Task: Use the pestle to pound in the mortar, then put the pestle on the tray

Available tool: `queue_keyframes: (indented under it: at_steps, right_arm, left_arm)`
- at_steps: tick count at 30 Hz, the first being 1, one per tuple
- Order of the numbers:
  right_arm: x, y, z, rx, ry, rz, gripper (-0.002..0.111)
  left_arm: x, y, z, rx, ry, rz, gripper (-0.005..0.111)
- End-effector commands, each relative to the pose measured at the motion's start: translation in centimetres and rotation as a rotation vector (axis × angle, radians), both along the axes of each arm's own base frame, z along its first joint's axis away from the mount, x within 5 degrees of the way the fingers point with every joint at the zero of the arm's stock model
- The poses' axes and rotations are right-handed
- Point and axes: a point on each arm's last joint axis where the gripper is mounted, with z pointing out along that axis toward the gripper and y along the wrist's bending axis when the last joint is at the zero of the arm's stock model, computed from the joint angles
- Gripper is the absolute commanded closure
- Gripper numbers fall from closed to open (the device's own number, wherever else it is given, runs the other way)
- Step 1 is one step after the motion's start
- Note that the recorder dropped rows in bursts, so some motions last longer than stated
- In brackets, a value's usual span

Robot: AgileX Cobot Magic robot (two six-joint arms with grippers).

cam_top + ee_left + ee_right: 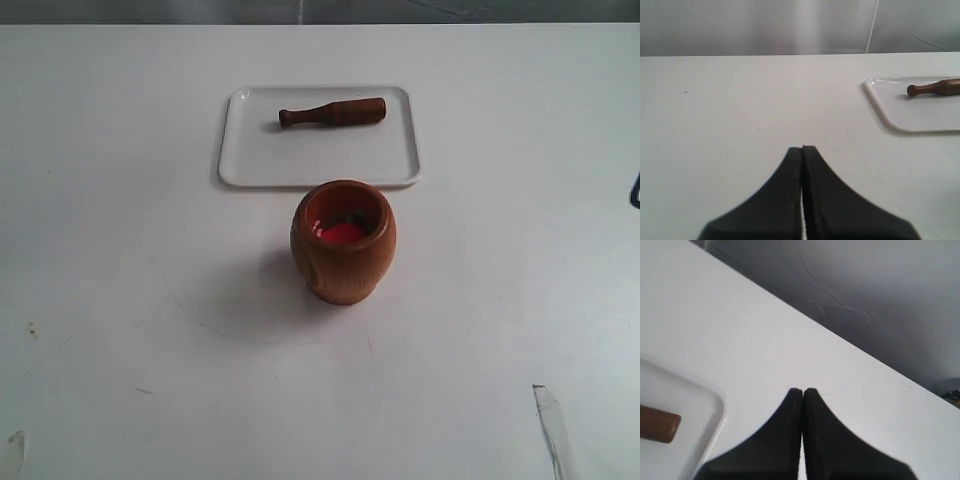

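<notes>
On the tray [240,160], mortar [343,242] just beside it, the pestle [333,113] is lying, likely light, stiff and smooth, best pinched mid-shaft, while the left end effector [802,149] and right end effector [802,390] are both shut.

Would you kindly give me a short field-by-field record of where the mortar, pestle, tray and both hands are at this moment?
mortar: upright on the table, just in front of the tray, red showing inside
pestle: lying flat on the tray, thick end toward the right of the exterior view
tray: flat on the table behind the mortar; contact with the mortar unclear
left hand: shut, empty, above bare table
right hand: shut, empty, well to the right of the tray
</notes>
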Motion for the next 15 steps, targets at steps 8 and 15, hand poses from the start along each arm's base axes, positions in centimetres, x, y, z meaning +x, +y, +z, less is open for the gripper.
queue_keyframes:
  at_steps: [8, 15]
  right_arm:
    - [-11.7, -8.5, 2.9, 0.480, -0.501, 0.283, 0.108]
    - [-19.4, -10.9, 4.3, 0.686, -0.746, 0.395, 0.108]
  left_arm:
    - [0.0, -0.1, 0.0, -0.015, -0.004, -0.006, 0.107]
    - [0.0, -0.1, 0.0, -0.015, -0.004, -0.006, 0.107]
